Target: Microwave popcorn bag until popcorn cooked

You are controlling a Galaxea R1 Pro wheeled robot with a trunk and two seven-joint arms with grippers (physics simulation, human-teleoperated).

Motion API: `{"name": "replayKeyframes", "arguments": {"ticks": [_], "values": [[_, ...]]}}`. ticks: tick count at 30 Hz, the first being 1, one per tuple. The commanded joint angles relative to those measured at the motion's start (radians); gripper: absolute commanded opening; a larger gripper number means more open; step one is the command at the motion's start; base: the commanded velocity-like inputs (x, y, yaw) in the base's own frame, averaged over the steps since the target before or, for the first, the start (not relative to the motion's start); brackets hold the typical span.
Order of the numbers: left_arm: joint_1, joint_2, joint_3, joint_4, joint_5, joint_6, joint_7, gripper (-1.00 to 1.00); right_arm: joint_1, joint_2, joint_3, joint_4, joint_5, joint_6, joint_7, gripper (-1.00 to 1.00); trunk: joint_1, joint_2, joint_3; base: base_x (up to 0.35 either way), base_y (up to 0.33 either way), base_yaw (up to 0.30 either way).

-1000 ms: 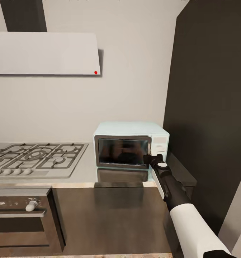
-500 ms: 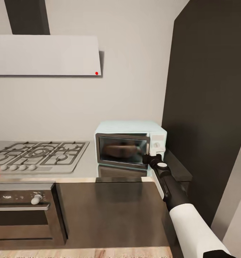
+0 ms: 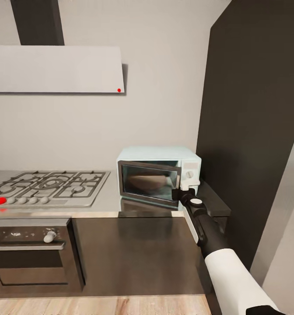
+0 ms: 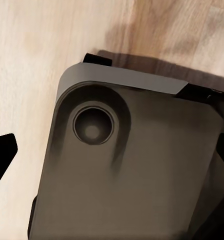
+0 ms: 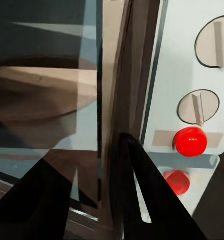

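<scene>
I am working the right gripper (image 3: 180,195) at the microwave (image 3: 159,175), which is sitting on the countertop (image 3: 106,200) to the right of the hob (image 3: 46,187). The door (image 3: 150,181) is standing slightly ajar, its free right edge swung a little out from the control panel (image 3: 190,171). In the right wrist view, one finger (image 5: 147,195) is lying against that free edge, in the gap between the door and the panel, with the other finger on the glass side; I cannot tell whether the jaws are clamping the edge or merely hooking it.

Behind the glass, a tan-brown mass is showing, which I am taking to be the microwave's round turntable plate. It lies just beyond the door from the gripper, slightly to the left.

The door's free edge runs vertically, and the hinge appears to be on the left. The two knobs (image 5: 212,42) and red button (image 5: 190,141) are lying just to the right of the finger. The left wrist camera is facing the robot's base over a wooden floor.
</scene>
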Motion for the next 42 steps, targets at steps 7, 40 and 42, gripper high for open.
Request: {"name": "replayKeyframes", "arguments": {"ticks": [7,40,42], "values": [[0.0,0.0,0.004,-0.003,0.004,-0.001,0.001,1.0,-0.001,-0.015,0.007,0.0,0.001,0.008,-0.031,1.0,0.0,-0.001,-0.001,-0.008,0.0,0.0],[0.001,0.0,0.004,-0.003,0.006,-0.001,-0.006,1.0,-0.001,-0.057,0.0,0.0,0.0,0.1,-0.035,1.0,0.0,-0.001,-0.001,-0.107,0.0,0.0],[0.0,-0.001,0.004,-0.004,0.006,-0.001,-0.006,1.0,-0.001,-0.059,0.0,0.0,-0.001,0.1,-0.037,1.0,0.0,-0.001,-0.001,0.0,0.0,0.0]]}}
